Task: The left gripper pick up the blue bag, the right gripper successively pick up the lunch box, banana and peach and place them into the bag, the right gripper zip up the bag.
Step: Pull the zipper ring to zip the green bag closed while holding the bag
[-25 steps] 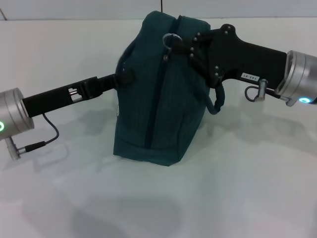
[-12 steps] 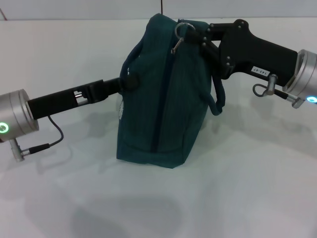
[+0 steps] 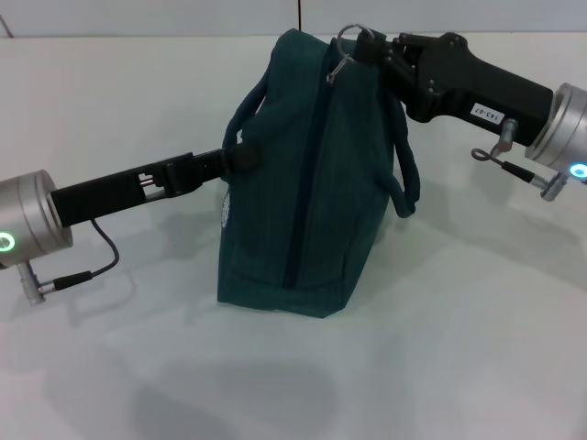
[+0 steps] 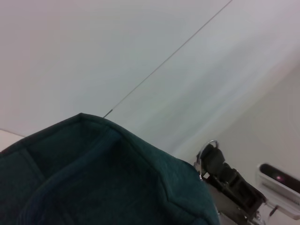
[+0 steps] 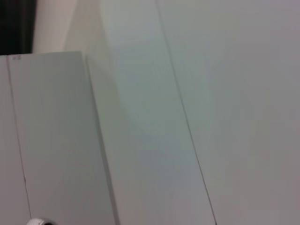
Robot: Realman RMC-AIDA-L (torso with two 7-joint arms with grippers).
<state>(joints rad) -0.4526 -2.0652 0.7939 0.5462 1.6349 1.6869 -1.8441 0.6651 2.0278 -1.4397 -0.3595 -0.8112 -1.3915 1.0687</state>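
White tabletop [image 3: 477, 348]; blue bag [image 3: 312, 183] stands upright at centre, zipped. Our left gripper [image 3: 240, 154] pinches near handle, steadying bag. Our right gripper [image 3: 381, 53] closed on zip pull [image 3: 347, 44] at far end, tensioning zipper.

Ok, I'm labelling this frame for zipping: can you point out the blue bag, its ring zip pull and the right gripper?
blue bag [image 3: 312, 183]: head view, on its zipped side panel.
ring zip pull [image 3: 345, 38]: head view, on the metal ring at the bag's top.
right gripper [image 3: 378, 50]: head view, at the fingertips by the ring.

Head and left-wrist views sharing bag [image 3: 303, 174]
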